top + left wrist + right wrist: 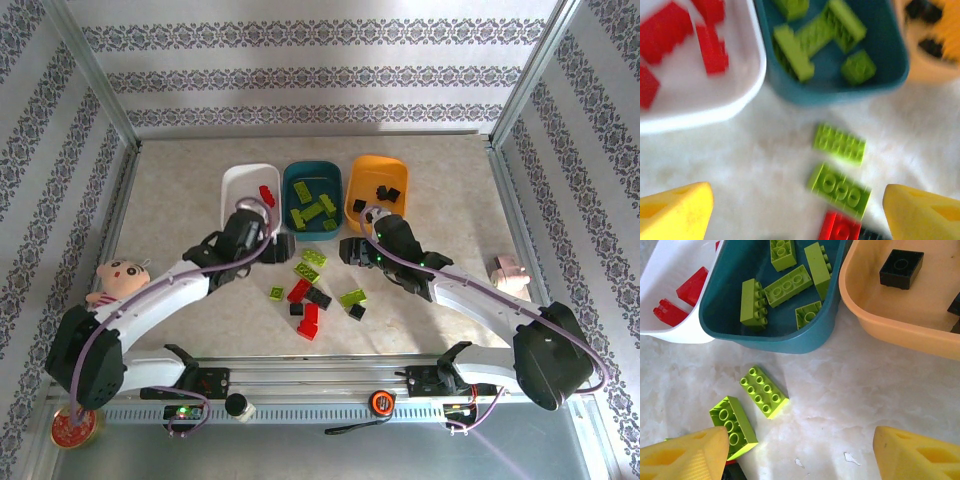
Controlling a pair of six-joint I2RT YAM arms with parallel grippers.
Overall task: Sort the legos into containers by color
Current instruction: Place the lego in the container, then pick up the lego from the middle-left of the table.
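Three containers stand in a row at the back: a white tub [240,185] holding red legos [710,47], a teal tub [296,178] with lime green legos [787,285], and an orange tub [375,170] with black legos [901,268]. Loose red, green and black legos [310,295] lie on the table in front of them. My left gripper [275,248] hovers open over the near rim of the white and teal tubs, nothing between its yellow fingers [672,212]. My right gripper [352,248] is open above bare table in front of the teal and orange tubs, two green bricks [764,391] to its left.
A pink plush doll [118,280] sits at the left edge, and a small pink object [510,275] lies at the right. A round red tin [72,430] and an orange tape measure [380,402] rest by the front rail. Metal frame posts border the table.
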